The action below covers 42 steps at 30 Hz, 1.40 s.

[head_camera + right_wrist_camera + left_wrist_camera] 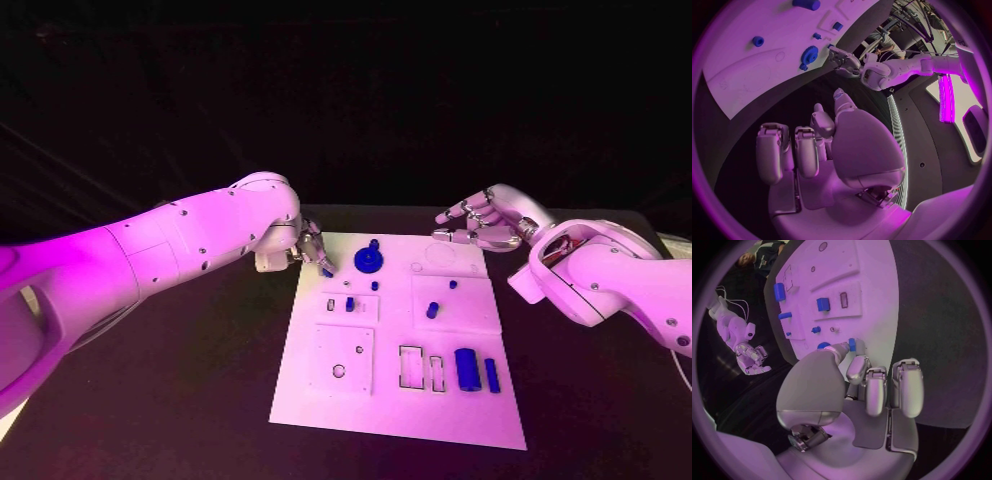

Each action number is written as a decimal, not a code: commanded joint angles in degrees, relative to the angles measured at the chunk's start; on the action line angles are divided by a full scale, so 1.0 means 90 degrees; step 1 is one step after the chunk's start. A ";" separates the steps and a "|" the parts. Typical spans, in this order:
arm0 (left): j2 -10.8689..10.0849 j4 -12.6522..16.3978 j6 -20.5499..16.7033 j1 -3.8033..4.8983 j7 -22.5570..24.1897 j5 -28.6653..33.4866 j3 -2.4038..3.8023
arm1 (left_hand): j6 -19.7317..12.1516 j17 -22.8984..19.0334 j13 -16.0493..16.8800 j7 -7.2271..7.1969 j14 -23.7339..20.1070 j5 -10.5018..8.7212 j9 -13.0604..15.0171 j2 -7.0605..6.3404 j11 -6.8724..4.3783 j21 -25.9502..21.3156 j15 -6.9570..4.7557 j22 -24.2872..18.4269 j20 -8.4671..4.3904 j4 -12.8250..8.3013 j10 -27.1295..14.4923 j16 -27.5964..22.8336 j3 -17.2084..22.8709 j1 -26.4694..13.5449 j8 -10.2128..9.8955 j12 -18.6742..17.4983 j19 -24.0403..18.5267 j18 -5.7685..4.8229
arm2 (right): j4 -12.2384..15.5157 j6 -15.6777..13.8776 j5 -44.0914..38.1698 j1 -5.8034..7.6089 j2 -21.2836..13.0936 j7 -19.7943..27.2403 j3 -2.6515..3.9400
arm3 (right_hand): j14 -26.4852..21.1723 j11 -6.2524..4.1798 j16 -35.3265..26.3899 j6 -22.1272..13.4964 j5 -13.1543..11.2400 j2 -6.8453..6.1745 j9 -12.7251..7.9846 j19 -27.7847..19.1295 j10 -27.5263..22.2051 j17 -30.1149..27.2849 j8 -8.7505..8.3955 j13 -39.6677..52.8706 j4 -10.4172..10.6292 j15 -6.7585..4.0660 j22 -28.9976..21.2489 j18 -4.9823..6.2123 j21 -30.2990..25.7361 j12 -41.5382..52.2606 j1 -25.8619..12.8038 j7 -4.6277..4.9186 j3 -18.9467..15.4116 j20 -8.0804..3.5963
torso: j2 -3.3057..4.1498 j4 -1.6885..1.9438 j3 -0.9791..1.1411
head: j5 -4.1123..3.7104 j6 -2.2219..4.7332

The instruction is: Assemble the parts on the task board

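Black matte tabletop carries everything. White task board lies flat in the middle, a rigid plate with rectangular recesses and small round holes, cut to take the parts.

Left hand sits at the board's far left corner. Left wrist view shows a thumb and a fingertip pinching a small blue peg right at the board edge, the other fingers curled under. My read: it's lining the peg up for a nearby hole, or has just lifted it.

Right hand hovers off the far right corner, grasping nothing, fingers loosely curled but apart. Looks parked, keeping clear of the left hand's work.

Parts, all smooth blue plastic:
- Blue gear, toothed disc with a hub on top, on the board near the left hand.
- Blue cylinder, lying on its side near the front right beside empty slots.
- Slim blue bar just beside it.
- Short pegs standing mid-board.
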 commanded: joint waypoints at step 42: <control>-0.1311 0.2403 -0.1376 -0.0497 0.0030 -0.0216 -0.0118 | 0.0142 0.1678 -0.0239 -0.0102 0.0682 0.0723 0.0044 -0.0470 -0.0102 0.0087 -0.0034 0.1232 -0.0054 -0.1277 0.0178 0.0020 0.1247 -0.0442 0.0275 -0.0116 0.0466 -0.0080 | -0.0003 0.0134 -0.0022 -0.0047 -0.0011 -0.0006 -0.0009 | 0.0549 -0.0003 -0.0045 0.0008 0.0026 0.0039 0.0008 0.0007 -0.0026 0.1201 0.0009 -0.0011 0.0014 0.0027 0.0183 -0.0014 -0.0048 -0.0030 0.0062 -0.0020 -0.0052 0.0021 | -0.0006 0.0028 0.0010 | 0.0027 -0.0090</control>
